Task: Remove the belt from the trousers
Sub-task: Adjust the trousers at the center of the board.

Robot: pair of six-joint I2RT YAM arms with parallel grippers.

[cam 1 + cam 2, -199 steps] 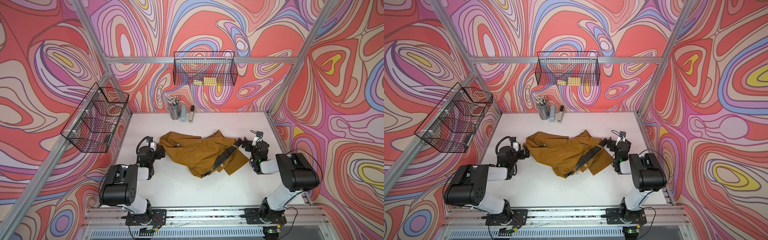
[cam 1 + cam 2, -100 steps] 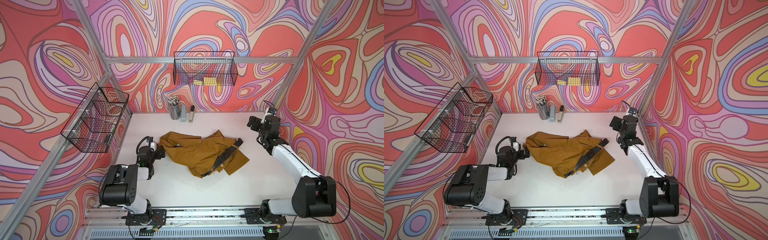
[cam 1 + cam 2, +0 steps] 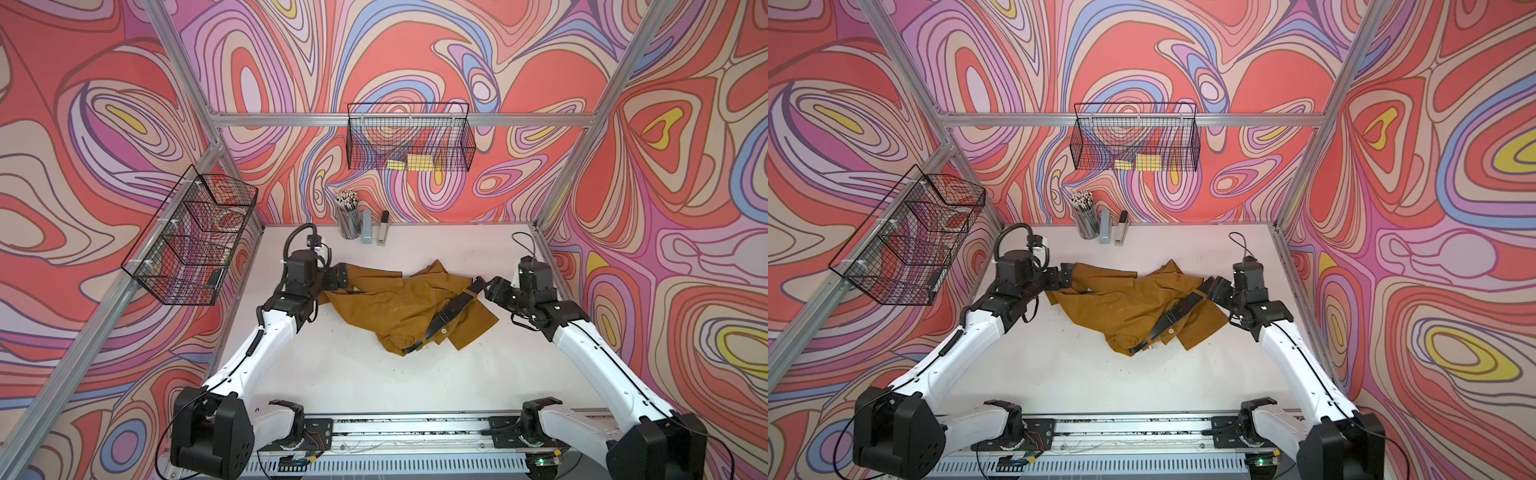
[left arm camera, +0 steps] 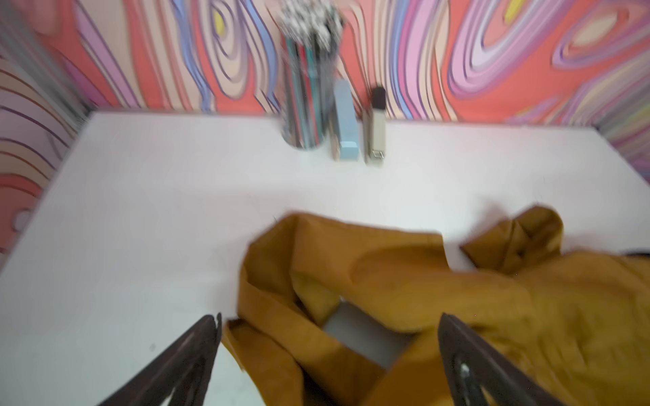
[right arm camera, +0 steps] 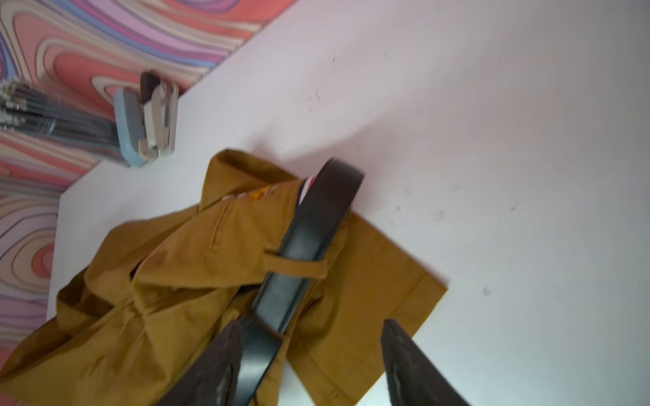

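Both arms are extended well above the white bench and angled inward toward the crumpled trousers. The left gripper is held at one end of the trousers, and its jaws are spread wide over a cloth fold in the blurred left wrist view. The right gripper is held at the opposite end with its jaws parted, not clamped. There the black belt is seen threaded under a loop of the trousers, running close beside one finger. The bench is enclosed by swirl-patterned walls. Beyond the trousers, a pencil cup and two staplers are stood against the back wall.
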